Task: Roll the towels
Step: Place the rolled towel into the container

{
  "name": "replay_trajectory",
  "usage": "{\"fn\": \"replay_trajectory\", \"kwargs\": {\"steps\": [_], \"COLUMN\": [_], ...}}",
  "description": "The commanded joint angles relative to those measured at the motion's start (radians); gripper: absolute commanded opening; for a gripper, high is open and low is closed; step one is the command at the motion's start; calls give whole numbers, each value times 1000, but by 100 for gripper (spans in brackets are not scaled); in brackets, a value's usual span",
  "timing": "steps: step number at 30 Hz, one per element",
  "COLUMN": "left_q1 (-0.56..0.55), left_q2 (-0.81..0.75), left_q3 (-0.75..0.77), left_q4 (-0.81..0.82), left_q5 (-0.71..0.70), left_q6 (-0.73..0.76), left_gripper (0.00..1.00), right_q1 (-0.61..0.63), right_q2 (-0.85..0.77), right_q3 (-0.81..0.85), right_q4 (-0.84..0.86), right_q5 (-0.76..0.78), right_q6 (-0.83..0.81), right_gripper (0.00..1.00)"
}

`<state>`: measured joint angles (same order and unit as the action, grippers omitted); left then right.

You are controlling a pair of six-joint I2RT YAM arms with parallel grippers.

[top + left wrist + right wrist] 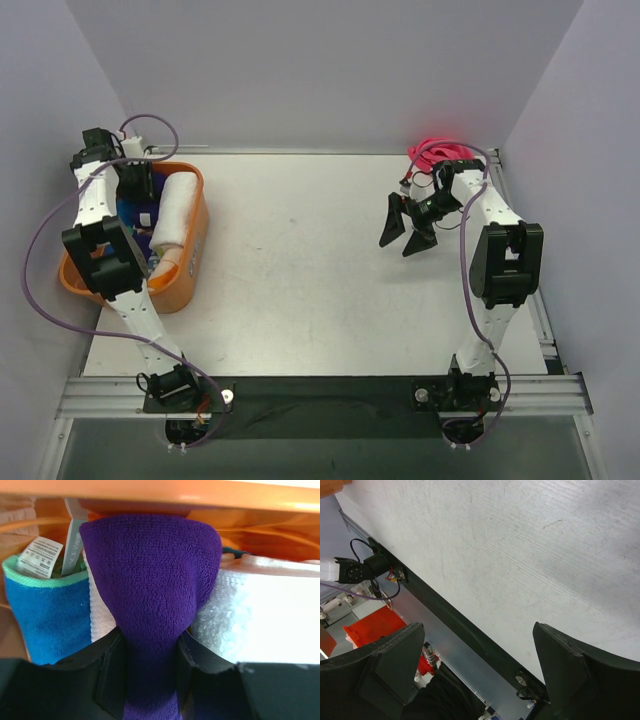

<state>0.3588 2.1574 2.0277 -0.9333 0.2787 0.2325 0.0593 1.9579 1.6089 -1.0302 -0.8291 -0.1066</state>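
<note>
In the left wrist view my left gripper is shut on a dark purple towel, pinched between its black fingers inside the orange basket. A blue towel with a teal edge and a label is to its left. A white towel is to its right. In the top view the left gripper reaches down into the basket, beside a rolled white towel. A hot pink towel lies at the back right. My right gripper is open and empty above the table.
The basket stands at the table's left side against the wall. The right wrist view shows the white tabletop and the dark front rail. Cables run behind the right arm by the pink towel.
</note>
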Motion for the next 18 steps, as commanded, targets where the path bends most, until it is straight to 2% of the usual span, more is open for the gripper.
{"fn": "replay_trajectory", "kwargs": {"steps": [1, 2, 5, 6, 8, 10, 15, 18], "left_q1": [-6, -9, -14, -17, -18, -17, -18, -18], "left_q2": [4, 1, -17, -21, -24, -33, -57, -62], "left_q3": [-39, -49, -87, -92, -96, -95, -49, -18], "left_q4": [48, 47, 51, 51, 47, 48, 24, 1], "left_q5": [-18, -9, 7, 8, 2, -6, -21, -24], "left_q6": [-10, -9, -5, -5, -2, -1, 2, 13], "left_gripper": [14, 22, 30, 36, 40, 48, 59, 62], "right_q1": [-3, -1, -6, -6, -6, -6, -12, -15], "right_q2": [-7, -7, -7, -7, -10, -16, -30, -31], "right_q3": [20, 19, 17, 17, 17, 14, 5, 0], "right_q4": [-64, -64, -64, -64, -62, -64, -64, -64], "right_q5": [-31, -31, -36, -36, -38, -41, -47, -56], "right_q6": [-10, -11, -13, -13, -15, -16, -19, -22], "right_gripper": [94, 94, 94, 95, 94, 95, 95, 95]}}
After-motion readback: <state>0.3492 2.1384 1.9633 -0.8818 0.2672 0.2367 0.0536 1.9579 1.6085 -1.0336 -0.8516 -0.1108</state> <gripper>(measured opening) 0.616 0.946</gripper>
